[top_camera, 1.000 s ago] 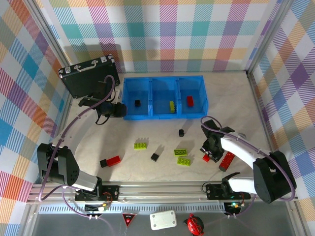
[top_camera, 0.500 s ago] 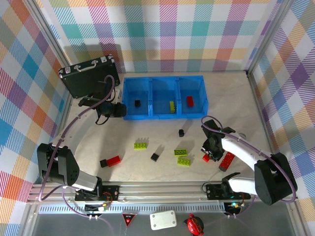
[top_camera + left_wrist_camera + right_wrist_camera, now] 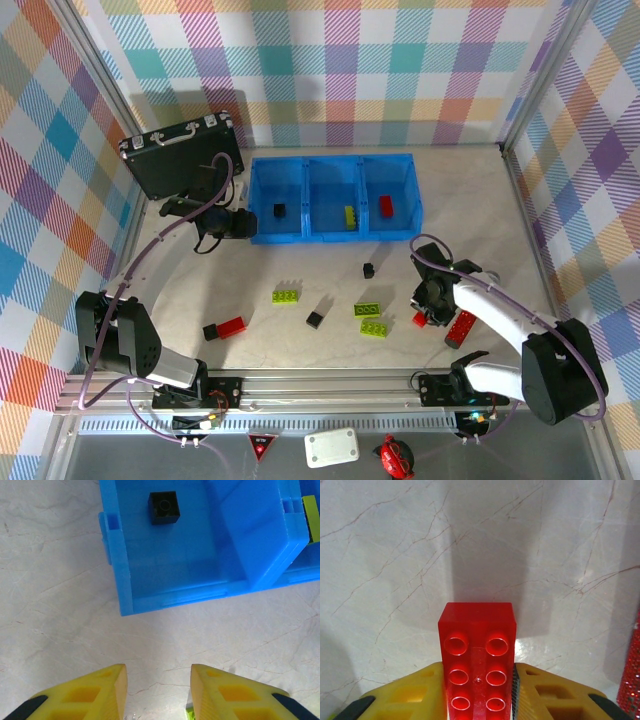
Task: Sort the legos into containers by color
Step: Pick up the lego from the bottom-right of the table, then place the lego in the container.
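Red brick [image 3: 476,645], well short of the blue bin [image 3: 333,158], should feel light, stiff, slick; your right gripper [image 3: 477,682] pinches its long sides, left gripper [image 3: 157,682] spread.

- black briefcase [image 3: 180,160] — metal-edged, shut, pale handle on its upper face; sits at the far left of the table, close to the left wall.
- table [image 3: 470,200]: pale marble-look top with thin brown veins, same surface in both wrist views.
- walls [image 3: 350,70]: pastel plaid on three sides.
- aluminium rail [image 3: 330,385] along the near edge.
- small white box [image 3: 332,447] and red round item [image 3: 397,458] on the grey shelf [image 3: 120,455] below the rail — details too small to tell.
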Robot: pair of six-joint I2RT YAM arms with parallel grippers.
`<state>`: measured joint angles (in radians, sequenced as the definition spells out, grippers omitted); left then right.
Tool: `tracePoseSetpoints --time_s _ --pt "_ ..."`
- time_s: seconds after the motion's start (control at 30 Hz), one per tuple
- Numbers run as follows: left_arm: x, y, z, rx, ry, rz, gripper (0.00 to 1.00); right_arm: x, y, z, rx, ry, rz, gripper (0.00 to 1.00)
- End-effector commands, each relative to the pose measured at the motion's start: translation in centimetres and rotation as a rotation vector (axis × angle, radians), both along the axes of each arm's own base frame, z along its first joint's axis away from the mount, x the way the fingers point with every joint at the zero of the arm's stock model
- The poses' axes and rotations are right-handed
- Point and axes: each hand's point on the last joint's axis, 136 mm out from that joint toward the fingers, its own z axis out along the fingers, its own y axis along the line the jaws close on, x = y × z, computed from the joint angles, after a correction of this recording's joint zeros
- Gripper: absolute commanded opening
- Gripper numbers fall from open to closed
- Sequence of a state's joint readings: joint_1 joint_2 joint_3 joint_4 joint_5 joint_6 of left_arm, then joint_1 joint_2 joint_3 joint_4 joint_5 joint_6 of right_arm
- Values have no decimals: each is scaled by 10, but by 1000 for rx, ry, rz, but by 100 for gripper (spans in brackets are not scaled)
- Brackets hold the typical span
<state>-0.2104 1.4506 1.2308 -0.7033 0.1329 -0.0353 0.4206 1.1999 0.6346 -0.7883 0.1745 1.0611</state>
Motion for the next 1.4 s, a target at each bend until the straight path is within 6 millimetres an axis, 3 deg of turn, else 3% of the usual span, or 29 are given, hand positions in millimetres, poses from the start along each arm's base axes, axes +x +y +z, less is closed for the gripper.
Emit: tracePoseSetpoints --time_s 0.0,0.3,0.53,1.0,1.37 --pt "-2 5 3 -2 -13 0 38 3 -4 12 -42 -15 83 33" --pt "-1 5 4 -4 -16 -2 38 28 15 40 -45 -63 444 36" --pt "-1 4 5 -9 -18 -5 38 57 25 62 -93 -78 604 35" --pt "-3 4 7 -9 -23 -4 38 158 52 102 -192 -111 767 32" --pt "-3 6 8 0 -31 2 38 238 51 92 -251 -77 793 28"
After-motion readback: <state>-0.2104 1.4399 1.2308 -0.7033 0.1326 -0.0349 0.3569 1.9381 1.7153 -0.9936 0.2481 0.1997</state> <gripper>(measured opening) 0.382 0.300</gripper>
